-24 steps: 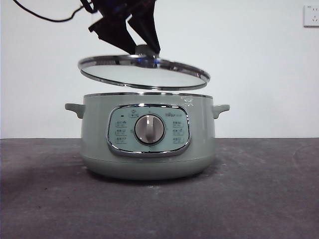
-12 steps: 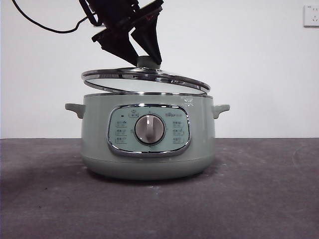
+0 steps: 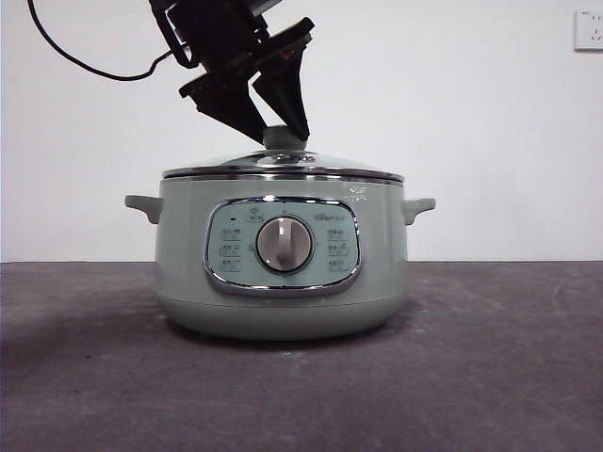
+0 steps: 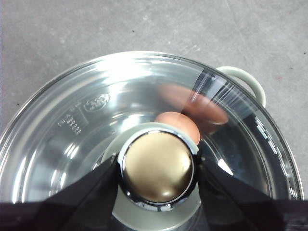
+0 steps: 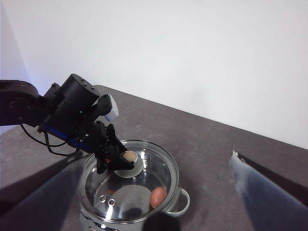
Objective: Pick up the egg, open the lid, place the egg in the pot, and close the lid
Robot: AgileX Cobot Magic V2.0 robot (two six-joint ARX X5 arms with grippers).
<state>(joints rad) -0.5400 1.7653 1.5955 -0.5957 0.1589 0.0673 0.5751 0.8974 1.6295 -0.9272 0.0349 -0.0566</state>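
At the top centre of the front view, the left gripper (image 3: pixel 279 134) slants down from the upper left, jaws clamped on the knob (image 3: pixel 283 137) of the lid (image 3: pixel 283 169), which sits flat on the pot (image 3: pixel 281 264). Through the glass, the egg (image 5: pixel 158 197) lies inside. The right gripper (image 5: pixel 144 211) hangs high, jaws spread wide.

Pale sage-green round electric pot (image 3: pixel 283 282) is seen with a chrome-framed panel and grey-white dial. The clear domed glass lid (image 3: pixel 283 169) is rimmed in shiny silver, its knob capped gold. A brown-orange oval egg (image 5: pixel 158 196) is seen inside. Black gripper (image 3: pixel 273 118), dark grey table (image 3: pixel 490 377).
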